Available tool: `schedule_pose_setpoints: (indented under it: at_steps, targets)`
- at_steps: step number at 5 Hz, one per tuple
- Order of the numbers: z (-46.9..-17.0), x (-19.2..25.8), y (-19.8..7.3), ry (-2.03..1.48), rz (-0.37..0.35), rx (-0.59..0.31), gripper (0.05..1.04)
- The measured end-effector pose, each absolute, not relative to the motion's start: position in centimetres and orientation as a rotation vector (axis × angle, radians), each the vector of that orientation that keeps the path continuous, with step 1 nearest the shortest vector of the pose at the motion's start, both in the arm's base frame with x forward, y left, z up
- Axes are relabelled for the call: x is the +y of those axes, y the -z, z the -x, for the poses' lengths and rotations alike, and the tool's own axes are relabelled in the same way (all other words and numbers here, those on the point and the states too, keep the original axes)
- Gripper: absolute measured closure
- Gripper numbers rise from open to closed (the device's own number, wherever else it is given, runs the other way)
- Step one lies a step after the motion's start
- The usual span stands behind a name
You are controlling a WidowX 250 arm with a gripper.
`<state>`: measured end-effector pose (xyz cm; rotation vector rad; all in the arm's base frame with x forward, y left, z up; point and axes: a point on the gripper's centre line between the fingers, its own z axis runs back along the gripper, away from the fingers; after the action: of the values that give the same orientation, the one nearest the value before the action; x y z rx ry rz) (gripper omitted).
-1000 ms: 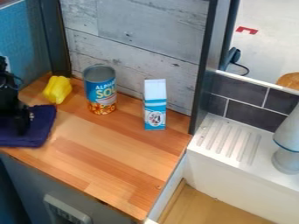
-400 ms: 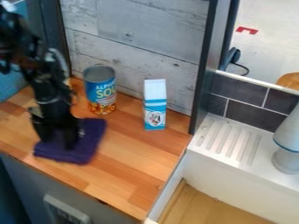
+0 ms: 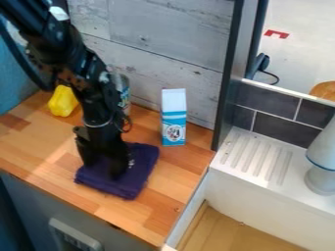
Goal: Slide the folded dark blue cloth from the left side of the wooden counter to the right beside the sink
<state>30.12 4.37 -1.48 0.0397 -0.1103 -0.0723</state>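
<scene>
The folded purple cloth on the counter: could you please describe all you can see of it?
The folded cloth is dark purple, apparently soft fabric in several layers. It lies flat and askew on the wooden counter, below and left of the carton in view. The gripper comes down onto it, hiding part of its top.

Touching a folded purple cloth (image 3: 142,164) with the black tool (image 3: 103,169), on the wooden table (image 3: 39,147).
Hiding part of a can (image 3: 124,93) behind the arm (image 3: 62,51), between a yellow object (image 3: 62,102) to the left and an upright blue-and-white carton (image 3: 174,117) to the right, near a gray plank wall (image 3: 150,39).
</scene>
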Motion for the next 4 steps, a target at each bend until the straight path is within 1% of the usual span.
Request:
schedule_pose_setpoints:
  at_steps: [2, 3, 4]
  targets:
    - [-29.6, 0.8, 1.5, 0.142, -0.041, -0.104, 0.083]
    - [-29.2, -0.7, 1.5, 0.169, -0.029, -0.093, 0.083]
    - [-29.2, -1.2, 1.5, 0.175, -0.024, -0.093, 0.083]
